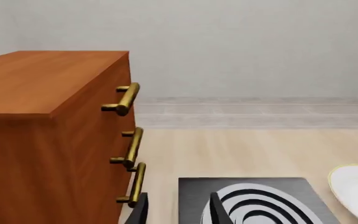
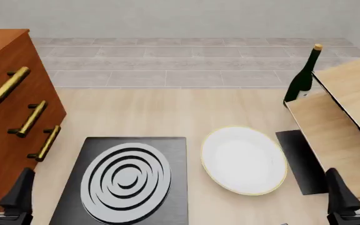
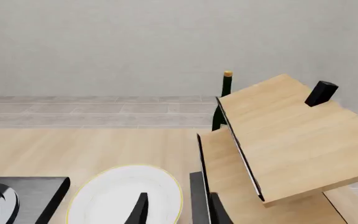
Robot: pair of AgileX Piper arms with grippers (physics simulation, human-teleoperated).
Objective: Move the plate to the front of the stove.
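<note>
Plate [image 2: 244, 160] just right of stove [image 2: 125, 180], untouched; fingers of both arms [image 2: 2, 192] [image 2: 355, 192] apart, empty.

Matt white plate [image 2: 244, 160] — brassy handles [image 2: 30, 118] on wood-grain cabinet [image 2: 5, 84].

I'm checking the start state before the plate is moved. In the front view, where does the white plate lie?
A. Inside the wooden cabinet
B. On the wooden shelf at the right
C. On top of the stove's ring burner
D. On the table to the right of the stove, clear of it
D: the plate rests flat on the table, right of the stove, with a strip of bare tabletop between them.
</note>
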